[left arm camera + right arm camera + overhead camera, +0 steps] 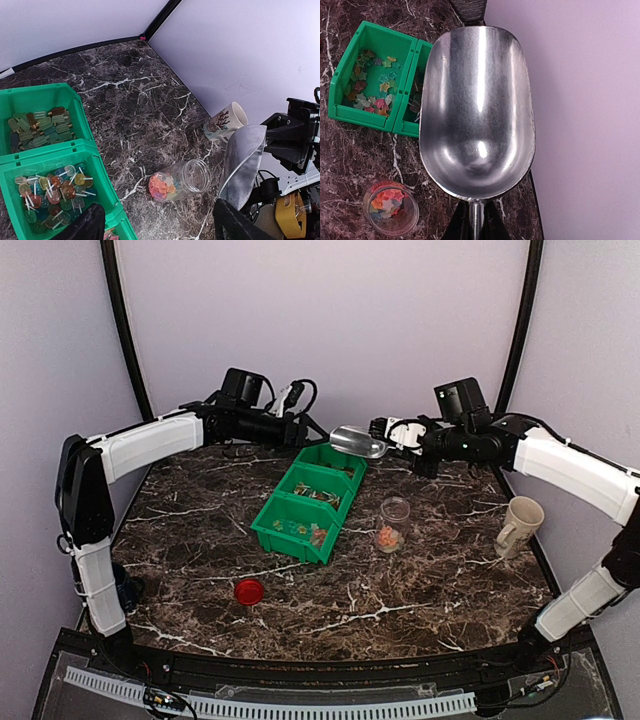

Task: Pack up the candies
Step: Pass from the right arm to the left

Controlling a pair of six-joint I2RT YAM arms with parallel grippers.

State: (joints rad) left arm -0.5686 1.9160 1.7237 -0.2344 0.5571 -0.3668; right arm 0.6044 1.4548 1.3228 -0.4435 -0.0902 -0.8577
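My right pincer [476, 222] is clamped on the handle of a shiny steel scoop [477, 105], held over the far end of the green plastic bins [285, 543]. My left pincer [157, 225] is spread wide, gripping nothing. Small coloured candies [50, 187] lie in the bins, and more sit in the clear round jar [394, 512] just right of them.

Bins mid-desk, scoop overhead
The green bins [308, 502] block the middle of the desk [420, 610]. The scoop [358, 442], clamped in the right tool [398, 432], hangs over their far end. Bare marble separates bins from jar [392, 523] and jar from mug [519, 525]. A red lid [249, 590] sits front-left.
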